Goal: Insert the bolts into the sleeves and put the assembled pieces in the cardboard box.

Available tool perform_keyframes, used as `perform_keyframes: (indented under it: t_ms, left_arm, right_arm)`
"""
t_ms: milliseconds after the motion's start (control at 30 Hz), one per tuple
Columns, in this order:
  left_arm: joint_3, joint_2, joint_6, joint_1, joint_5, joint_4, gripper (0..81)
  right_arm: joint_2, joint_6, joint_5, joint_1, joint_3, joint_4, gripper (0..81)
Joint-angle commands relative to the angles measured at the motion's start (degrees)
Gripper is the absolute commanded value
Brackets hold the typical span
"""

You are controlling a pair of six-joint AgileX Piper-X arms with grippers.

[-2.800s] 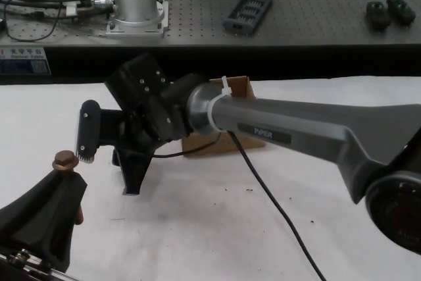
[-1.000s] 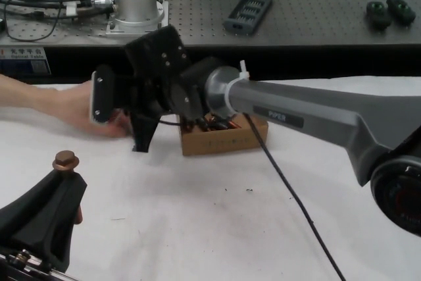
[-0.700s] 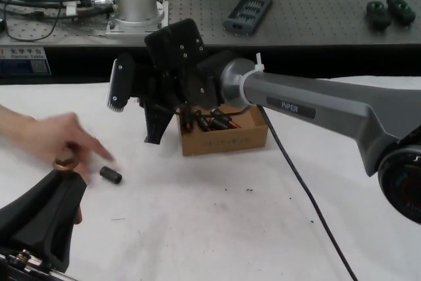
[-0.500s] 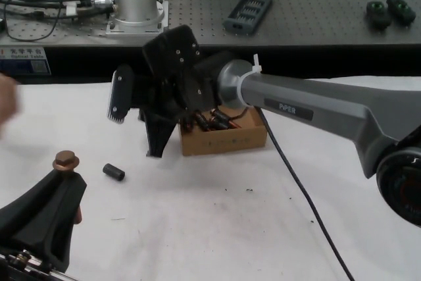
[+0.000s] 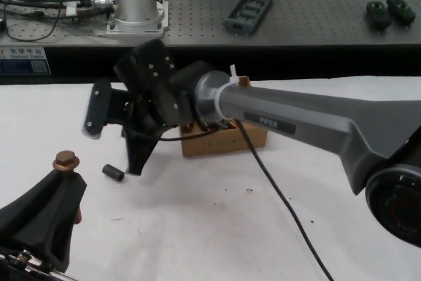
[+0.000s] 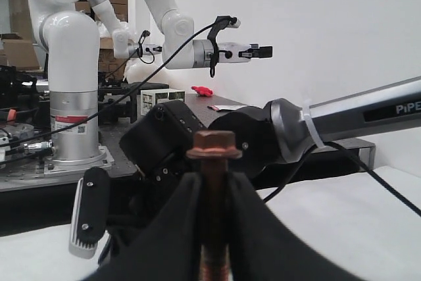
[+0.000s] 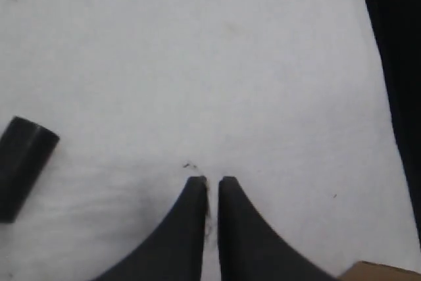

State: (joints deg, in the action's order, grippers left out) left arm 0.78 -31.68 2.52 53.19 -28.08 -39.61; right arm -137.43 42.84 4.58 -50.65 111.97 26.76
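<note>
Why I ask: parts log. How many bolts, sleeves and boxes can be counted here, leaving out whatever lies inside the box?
Bolt: 1, in the left claw
Sleeve: 1, lying on the white cloth
Box: 1
Total: 3

Right claw (image 7: 212, 185), tips almost touching, hangs near black sleeve (image 7: 23, 162).
</note>
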Motion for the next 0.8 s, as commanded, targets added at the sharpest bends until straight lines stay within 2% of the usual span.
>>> perform_keyframes:
  t_ms: [0,367,467,500,667,767]
  left_arm:
    - [-0.8,0.4,0.7,0.2,0.1,-1.2,0.6]
    - [-0.8,0.4,0.7,0.2,0.4,-1.7,0.6]
    - [-0.8,0.4,0.7,0.2,0.4,-1.7,0.6]
    - [-0.8,0.4,0.7,0.2,0.4,-1.7,0.6]
    - [-0.8,0.4,0.5,0.2,0.6,-1.6,0.6]
    - [-0.8,0.4,0.5,0.2,3.2,-1.6,0.6]
  right_arm:
    - [1.6,-2.8,0.1,-0.8,0.4,1.4,6.6]
    - [1.6,-7.7,1.4,-2.1,0.4,5.6,6.1]
    - [2.2,-8.7,3.7,-2.4,0.4,5.6,1.0]
    - [2.4,-9.0,4.0,-2.5,0.4,5.6,2.3]
    - [5.3,-12.0,4.7,-3.1,0.4,6.0,21.6]
    - [6.5,-14.7,2.8,-3.5,0.4,7.8,25.4]
